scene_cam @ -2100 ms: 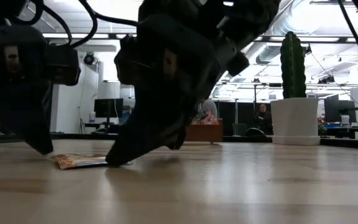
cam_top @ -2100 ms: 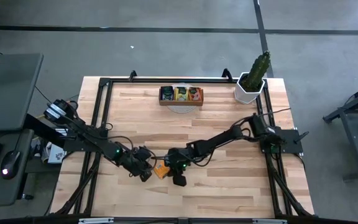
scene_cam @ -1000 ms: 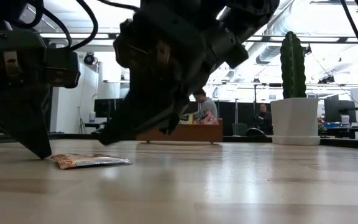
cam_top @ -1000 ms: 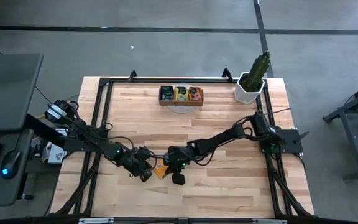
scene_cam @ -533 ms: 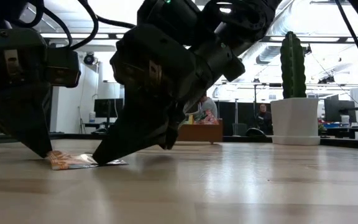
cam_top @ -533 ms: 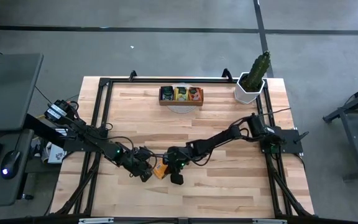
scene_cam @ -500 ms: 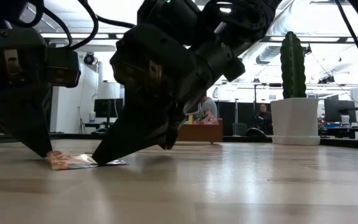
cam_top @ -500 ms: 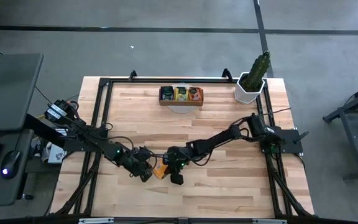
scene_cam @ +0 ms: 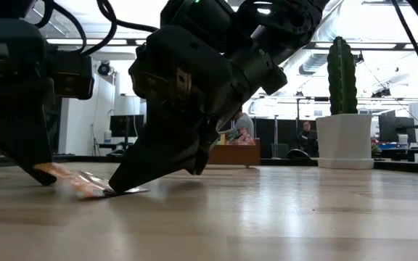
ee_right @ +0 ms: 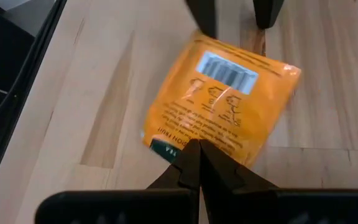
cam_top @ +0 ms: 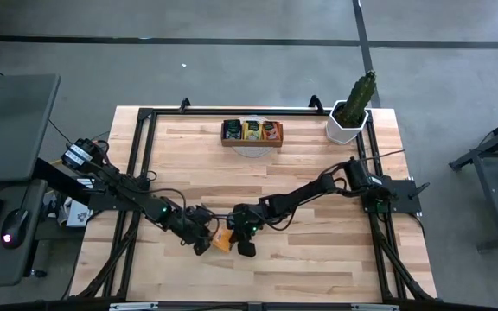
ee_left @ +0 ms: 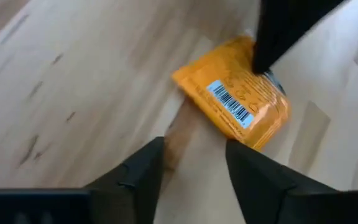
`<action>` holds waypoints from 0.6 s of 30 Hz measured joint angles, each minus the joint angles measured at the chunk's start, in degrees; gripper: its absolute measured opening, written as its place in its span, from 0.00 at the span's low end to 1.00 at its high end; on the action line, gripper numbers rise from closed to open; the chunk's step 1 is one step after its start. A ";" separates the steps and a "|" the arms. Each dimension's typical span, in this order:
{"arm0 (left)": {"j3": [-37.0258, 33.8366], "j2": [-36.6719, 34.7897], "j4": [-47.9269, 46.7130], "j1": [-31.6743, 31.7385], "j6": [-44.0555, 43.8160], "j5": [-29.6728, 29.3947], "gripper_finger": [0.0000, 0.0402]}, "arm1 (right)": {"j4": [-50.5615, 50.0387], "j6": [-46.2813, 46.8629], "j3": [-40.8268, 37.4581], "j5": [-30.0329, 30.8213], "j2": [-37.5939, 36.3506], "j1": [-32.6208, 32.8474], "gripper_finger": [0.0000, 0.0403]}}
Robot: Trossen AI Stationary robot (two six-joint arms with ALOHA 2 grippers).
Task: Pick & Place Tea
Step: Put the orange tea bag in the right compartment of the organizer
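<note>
Here, orange tea sachet (ee_right: 219,102) barcode up, left jaws apart, right jaws closed, empty

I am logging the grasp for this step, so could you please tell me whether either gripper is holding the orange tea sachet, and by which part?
Neither holds it. The right gripper, shut, presses one edge of the sachet; the left gripper is open at the opposite edge.

Orange tea sachet (ee_right: 219,109): you see a flat foil square lying barcode side up on the worktop (cam_top: 318,259), near its front middle. In the low view the sachet (scene_cam: 85,181) sits tilted, one edge raised off the wood. More sachets (cam_top: 252,130) stand far back, orange, yellow-green and dark.
</note>
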 joint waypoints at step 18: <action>-0.04 9.43 24.21 5.53 5.28 17.29 0.49 | -0.85 -0.41 -0.11 1.33 0.09 0.04 0.00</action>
